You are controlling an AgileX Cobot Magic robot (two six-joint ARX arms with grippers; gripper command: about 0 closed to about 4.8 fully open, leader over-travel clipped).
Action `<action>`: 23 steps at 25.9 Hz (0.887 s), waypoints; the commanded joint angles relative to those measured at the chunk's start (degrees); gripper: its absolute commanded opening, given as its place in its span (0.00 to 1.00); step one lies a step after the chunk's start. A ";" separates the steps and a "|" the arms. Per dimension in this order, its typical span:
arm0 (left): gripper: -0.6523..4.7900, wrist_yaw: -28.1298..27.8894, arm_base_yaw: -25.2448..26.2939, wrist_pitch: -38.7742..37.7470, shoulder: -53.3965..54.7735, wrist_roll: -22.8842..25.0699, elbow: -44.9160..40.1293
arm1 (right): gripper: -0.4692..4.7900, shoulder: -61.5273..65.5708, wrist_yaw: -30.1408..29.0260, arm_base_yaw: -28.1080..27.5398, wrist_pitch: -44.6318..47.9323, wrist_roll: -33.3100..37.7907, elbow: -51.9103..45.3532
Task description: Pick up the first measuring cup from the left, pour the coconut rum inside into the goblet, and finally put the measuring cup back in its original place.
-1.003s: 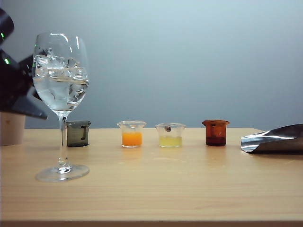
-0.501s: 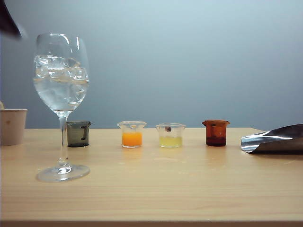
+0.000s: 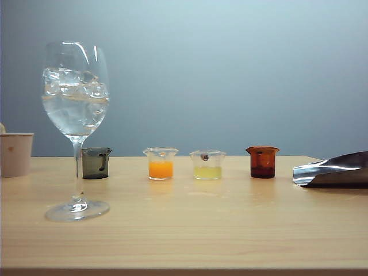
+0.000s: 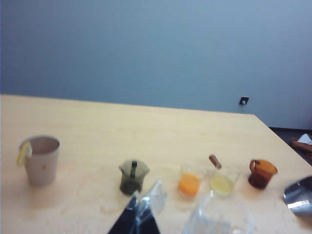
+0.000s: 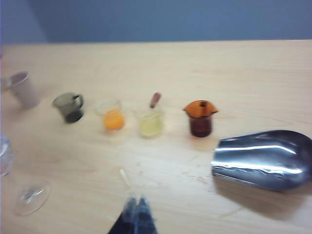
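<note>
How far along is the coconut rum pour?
Looks finished. The goblet holds clear liquid over ice, and the first measuring cup stands upright at the left end of the row, apparently empty, touched by nothing. Nothing is in hand: the left tool and right tool are shut, empty, raised above the table. Nothing visibly remains.

Low frontal exterior view; two raised wrist views, all sharing the cup row (image 3: 207, 164).

goblet (image 3: 75, 123) front-left | first measuring cup (image 3: 95, 163) just behind | scoop (image 3: 332, 168) far right
</note>
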 commanded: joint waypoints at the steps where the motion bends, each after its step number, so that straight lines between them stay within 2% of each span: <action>1: 0.11 -0.52 0.04 -2.73 -6.86 -0.46 -4.15 | 0.07 -8.72 1.09 -1.03 1.90 1.44 -7.19; 5: 0.11 -0.52 0.04 -1.46 -9.94 -0.52 -9.92 | 0.07 -14.75 4.81 -0.92 2.62 1.53 -14.84; 7: 0.11 -0.59 0.07 -0.76 -9.90 -1.70 -13.20 | 0.07 -16.48 4.83 -0.92 5.22 1.51 -18.84; 12: 0.11 -0.22 0.04 7.48 -9.86 -5.88 -22.58 | 0.07 -17.55 5.05 -0.94 16.63 1.46 -29.24; 13: 0.11 -0.61 0.04 10.56 -9.86 -6.03 -25.97 | 0.07 -17.57 5.09 -0.94 22.08 1.46 -33.09; 16: 0.11 -0.81 0.04 14.60 -9.88 -6.03 -30.99 | 0.07 -17.75 5.07 -0.94 26.18 1.46 -37.07; 20: 0.11 -1.31 0.04 17.00 -9.90 -5.73 -35.43 | 0.07 -17.75 4.57 -0.92 26.32 1.66 -40.96; 23: 0.11 -3.19 0.04 17.05 -9.90 -2.12 -35.56 | 0.07 -17.75 4.61 -0.94 25.86 1.64 -41.99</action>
